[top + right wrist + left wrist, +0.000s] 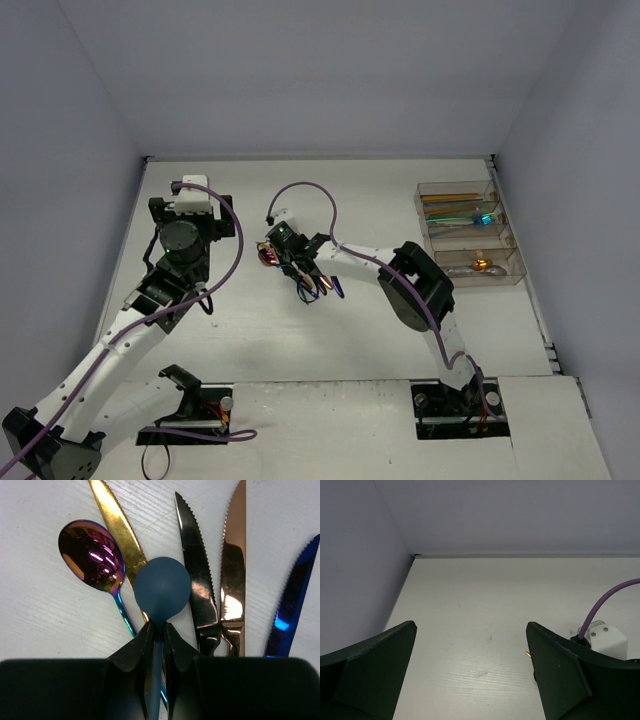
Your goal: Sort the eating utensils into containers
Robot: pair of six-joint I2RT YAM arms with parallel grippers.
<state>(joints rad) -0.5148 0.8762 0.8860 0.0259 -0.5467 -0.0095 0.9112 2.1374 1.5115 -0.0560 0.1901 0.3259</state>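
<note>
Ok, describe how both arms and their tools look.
The left arm and right arm have white links and black joints; a purple cable loops along each. The left tool and right tool have dark, wedge-shaped fingers.

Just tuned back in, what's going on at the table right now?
The right gripper is shut on the handle of a matte teal metal spoon, its bowl above a loose pile: an iridescent purple spoon and four metal knives in gold, black, copper and blue. The left gripper is open over the white table, holding nothing. The row of clear plastic trays already holds a few utensils.
</note>
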